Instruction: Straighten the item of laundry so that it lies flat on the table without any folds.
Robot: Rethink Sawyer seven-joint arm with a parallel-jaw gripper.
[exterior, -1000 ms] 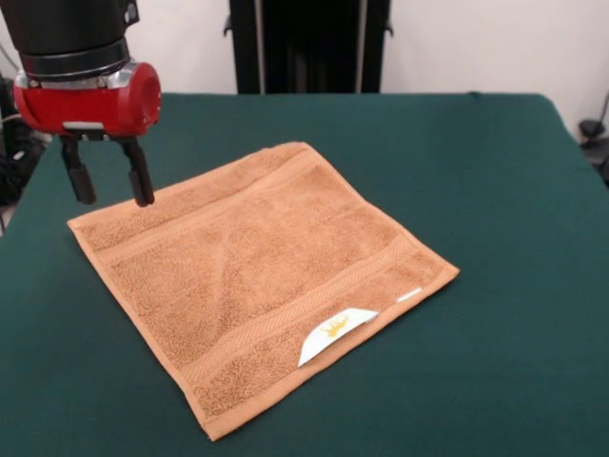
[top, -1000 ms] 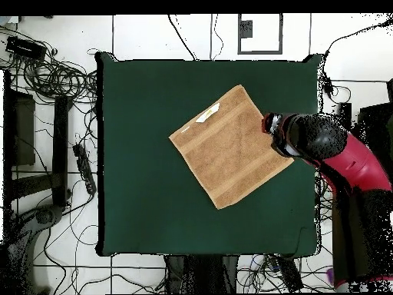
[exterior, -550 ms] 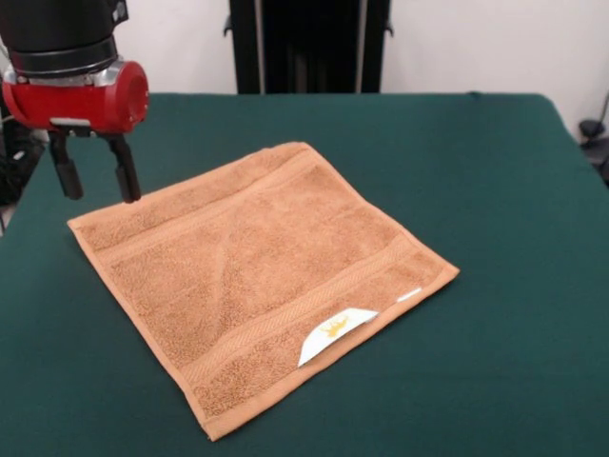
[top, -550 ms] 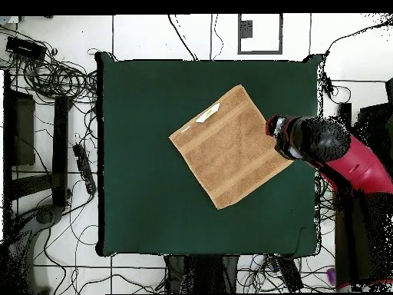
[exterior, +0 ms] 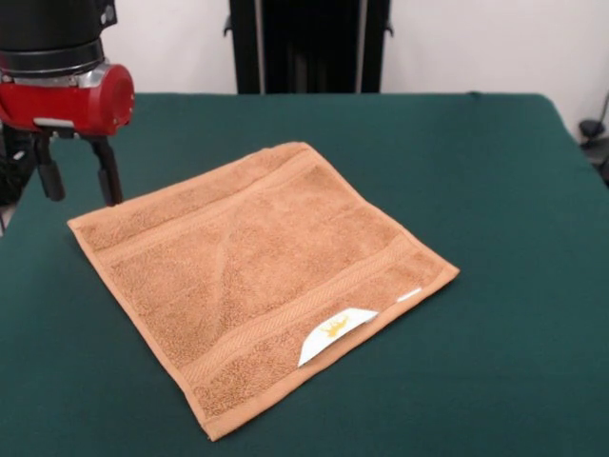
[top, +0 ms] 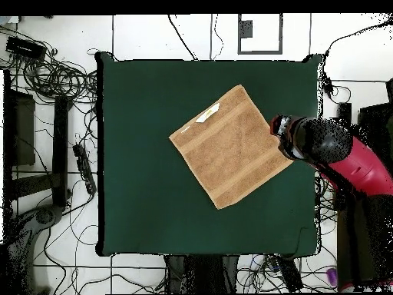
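The item of laundry (exterior: 252,276), an orange-tan terry towel, lies spread flat on the green table (exterior: 495,209), turned like a diamond, with faint creases near its middle. A white label (exterior: 333,331) with a yellow mark sticks out at its near edge. From above, the item of laundry (top: 230,146) sits right of the table's (top: 146,154) centre. My gripper (exterior: 78,183) hangs open above the table just beyond the towel's far left corner, holding nothing. In the overhead view the gripper (top: 281,132) is at the towel's right corner.
Cables (top: 54,77) and gear lie on the floor to the left of the table in the overhead view. A dark stand (exterior: 306,46) rises behind the table's far edge. The table's left edge (exterior: 19,205) is close to my gripper.
My gripper has drifted left in the front view, off the towel's far left corner. The towel has not moved.
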